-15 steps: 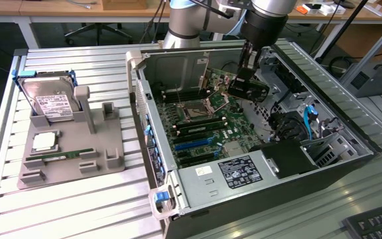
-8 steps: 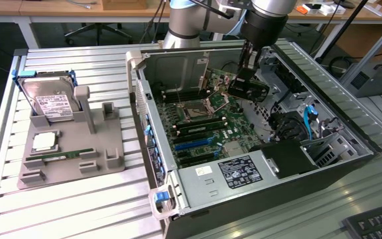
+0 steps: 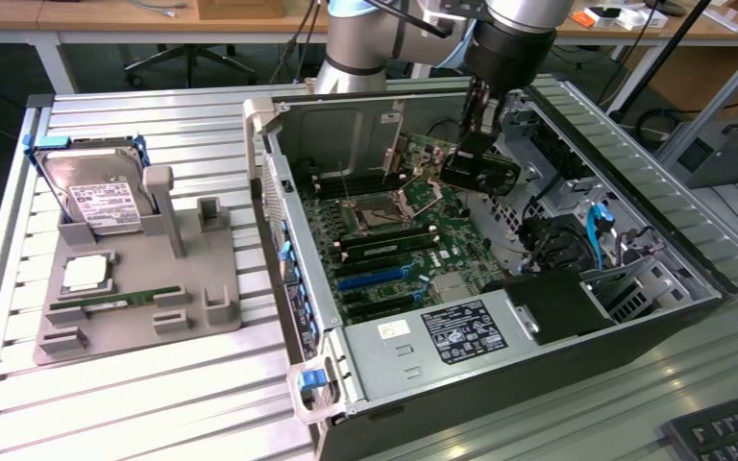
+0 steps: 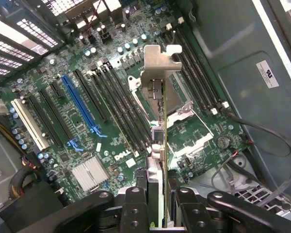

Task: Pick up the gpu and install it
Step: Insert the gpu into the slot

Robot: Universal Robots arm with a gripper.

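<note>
Jaws closed on the gpu (image 4: 157,116): in the wrist view the gripper (image 4: 157,208) has one black finger (image 4: 135,204) on each side of the card, which is seen edge-on between them. The card's silver end bracket (image 4: 154,63) is at the end away from the fingers.

In the exterior view the gripper (image 3: 476,144) reaches down into the open computer case (image 3: 498,403). The gpu (image 3: 482,171) hangs from it in the air, black cooler face outward, tilted. It sits above the motherboard (image 3: 395,240), clear of it and not seated in any slot. It is over the end of the board far from the power supply (image 3: 459,331), close to the bare processor socket (image 3: 376,213).

On the motherboard (image 4: 87,126) the blue expansion slot (image 4: 80,104) and the white slot (image 4: 26,124) stand unoccupied, off to one side of the card. A finned silver heatsink (image 4: 89,172) lies close to them.

Outside the case, at the exterior view's left, a grey parts holder (image 3: 138,288) rests on the slatted metal table (image 3: 151,403). It carries a hard drive (image 3: 97,202) standing upright, a processor chip (image 3: 85,274) lying flat and a narrow green memory stick (image 3: 100,305). A keyboard corner (image 3: 728,432) shows at the exterior view's lower right.
</note>
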